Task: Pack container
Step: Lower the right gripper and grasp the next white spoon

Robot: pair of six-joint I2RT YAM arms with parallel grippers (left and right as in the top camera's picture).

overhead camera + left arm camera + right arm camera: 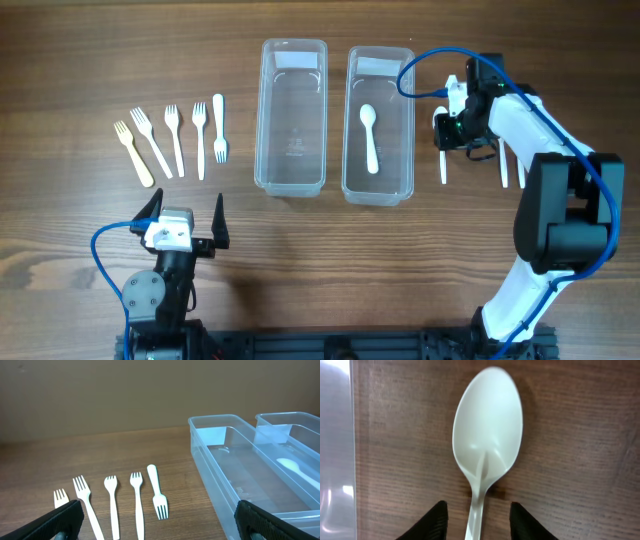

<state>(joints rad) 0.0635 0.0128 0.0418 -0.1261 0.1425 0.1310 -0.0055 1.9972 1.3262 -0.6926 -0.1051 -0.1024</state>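
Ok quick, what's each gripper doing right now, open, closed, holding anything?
Left gripper: open, holding nothing.
Right gripper: open, straddling the handle of a spoon, not clamped on it.

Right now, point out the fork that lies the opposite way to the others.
The rightmost fork, the one nearest the empty container: its tines point toward the robot, while the other four forks point theirs away.

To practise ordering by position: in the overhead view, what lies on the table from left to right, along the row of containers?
forks → empty container → second container, holding a spoon → spoon handle → white handle
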